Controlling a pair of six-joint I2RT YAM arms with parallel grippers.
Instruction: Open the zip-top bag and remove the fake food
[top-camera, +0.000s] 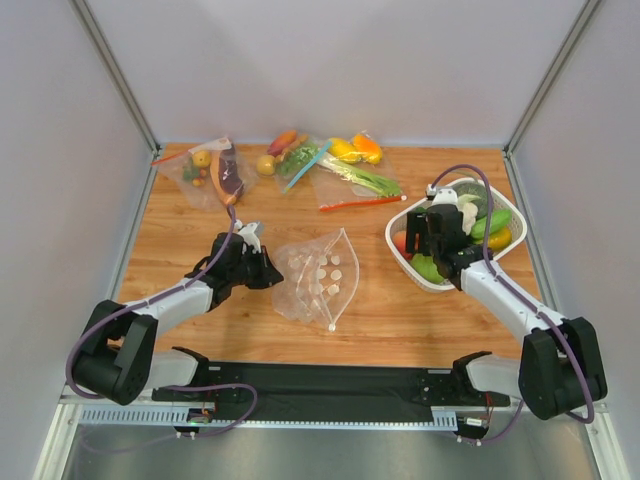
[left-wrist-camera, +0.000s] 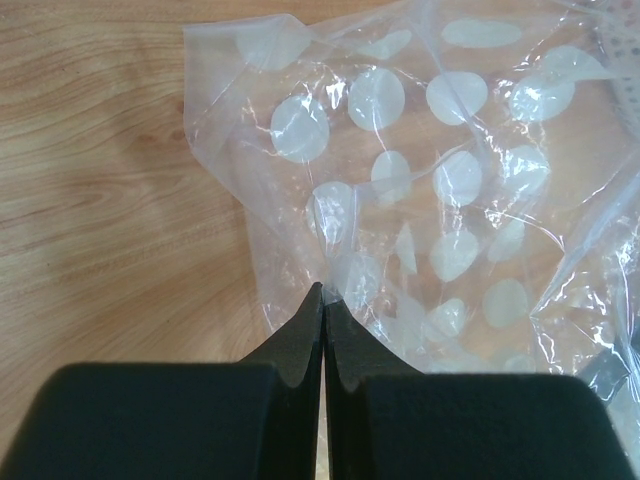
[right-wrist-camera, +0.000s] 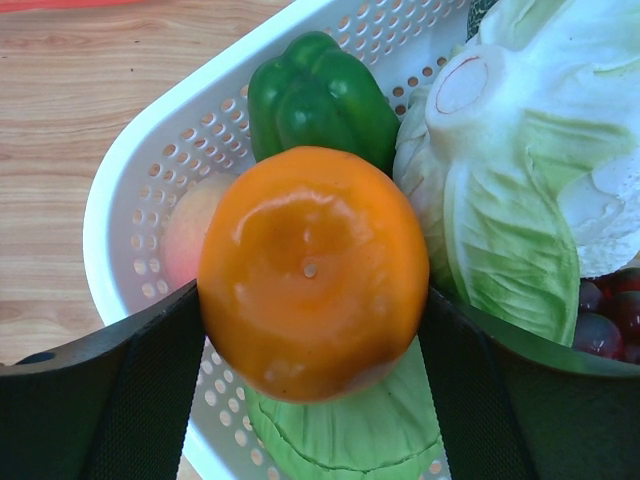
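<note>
The zip-top bag (top-camera: 320, 275) is clear with pale round dots and lies flat and empty on the wooden table. It fills the middle and right of the left wrist view (left-wrist-camera: 420, 200). My left gripper (top-camera: 270, 274) is shut, and its tips (left-wrist-camera: 325, 295) pinch the bag's near left edge. My right gripper (top-camera: 436, 243) is opening around the round orange (right-wrist-camera: 312, 270) over the white perforated basket (right-wrist-camera: 150, 170). The white cauliflower with green leaves (right-wrist-camera: 540, 150) lies in the basket, and an elongated glossy green piece (top-camera: 492, 222) lies there too. The top view does not show the orange.
The basket (top-camera: 402, 258) at the right also holds a green pepper (right-wrist-camera: 320, 100), a pale green leafy piece (right-wrist-camera: 350, 440) and grapes (right-wrist-camera: 600, 320). Three other filled bags lie at the back (top-camera: 215, 170), (top-camera: 295, 155), (top-camera: 355, 170). A black rail (top-camera: 330, 380) runs along the near edge.
</note>
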